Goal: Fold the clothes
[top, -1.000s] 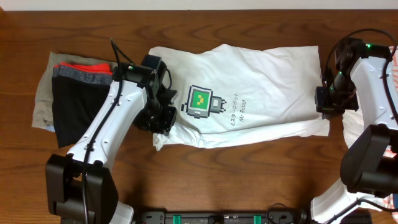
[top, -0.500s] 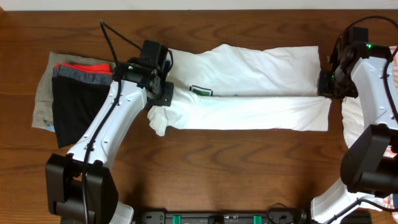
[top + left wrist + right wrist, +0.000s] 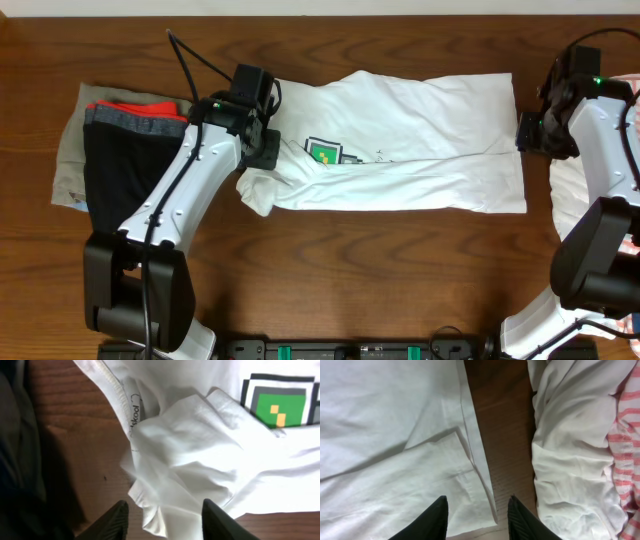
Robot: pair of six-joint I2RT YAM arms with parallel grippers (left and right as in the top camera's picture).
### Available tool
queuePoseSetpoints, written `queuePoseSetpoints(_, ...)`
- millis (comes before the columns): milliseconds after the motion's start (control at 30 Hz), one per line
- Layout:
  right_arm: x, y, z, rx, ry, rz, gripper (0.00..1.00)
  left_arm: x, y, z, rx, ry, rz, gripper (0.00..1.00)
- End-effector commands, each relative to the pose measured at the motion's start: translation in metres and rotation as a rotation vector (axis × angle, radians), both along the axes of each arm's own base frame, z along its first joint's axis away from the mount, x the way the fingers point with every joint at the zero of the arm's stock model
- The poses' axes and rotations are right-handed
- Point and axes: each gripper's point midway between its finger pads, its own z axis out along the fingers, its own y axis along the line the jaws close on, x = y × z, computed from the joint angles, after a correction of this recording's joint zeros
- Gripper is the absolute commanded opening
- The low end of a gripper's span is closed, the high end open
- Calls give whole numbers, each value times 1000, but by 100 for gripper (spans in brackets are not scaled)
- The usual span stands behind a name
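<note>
Item: white shirt (image 3: 420,110) flat on table (image 3: 320,260), near half folded up | left gripper (image 3: 167,520): fingers spread, over bunched left end | right gripper (image 3: 476,519): fingers spread, over right hem corner

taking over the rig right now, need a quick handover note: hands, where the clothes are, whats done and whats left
Left hand: open, over the bunched left end of the white shirt, gripping nothing.
Right hand: open, over the shirt's right edge, gripping nothing.
The shirt lies lengthwise mid-table, its near long edge folded up over the lower part of the green print. A stack of khaki, black and orange garments sits at left; crumpled white and orange-striped clothes sit at right.
Done: first lengthwise fold.
Left: probably tidy the bunched end, fold the far edge, fold across, then the right pile.
</note>
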Motion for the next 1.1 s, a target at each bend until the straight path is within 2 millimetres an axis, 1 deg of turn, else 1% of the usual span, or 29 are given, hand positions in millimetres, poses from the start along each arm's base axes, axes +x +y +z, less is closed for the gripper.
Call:
queuePoseSetpoints(0, -4, -2, -2, 5, 7, -12, 37, -4, 3, -2, 16, 19, 4, 52)
queuePoseSetpoints(100, -8, 4, -4, 37, 24, -3, 34, -14, 6, -2, 26, 56, 4, 52)
queuePoseSetpoints(200, -15, 11, -6, 77, 51, 3, 24, -29, 10, -3, 41, 109, 4, 52)
queuePoseSetpoints(233, -17, 15, -8, 97, 59, 13, 22, -33, 11, -3, 46, 128, 6, 52)
queuePoseSetpoints(300, -22, 22, -13, 130, 77, 32, 22, -42, 13, -5, 50, 162, 36, 52)
queuePoseSetpoints(433, -33, 28, -27, 144, 114, 38, 21, -55, 15, -6, 44, 217, 89, 53)
queuePoseSetpoints(600, -41, 44, -50, 185, 129, 88, 19, -68, 6, -11, -9, 277, 81, 54)
queuePoseSetpoints(667, -41, 47, -58, 182, 119, 98, 18, -73, 5, -16, -16, 293, 79, 54)
queuePoseSetpoints(867, -30, 50, -78, 164, 46, 119, 13, -86, 8, -39, -12, 328, 80, 54)
queuePoseSetpoints(933, -31, 51, -86, 161, 34, 120, 13, -89, 9, -43, -10, 336, 81, 54)
queuePoseSetpoints(1067, -39, 49, -101, 143, 37, 116, 13, -90, 9, -44, -9, 339, 81, 54)
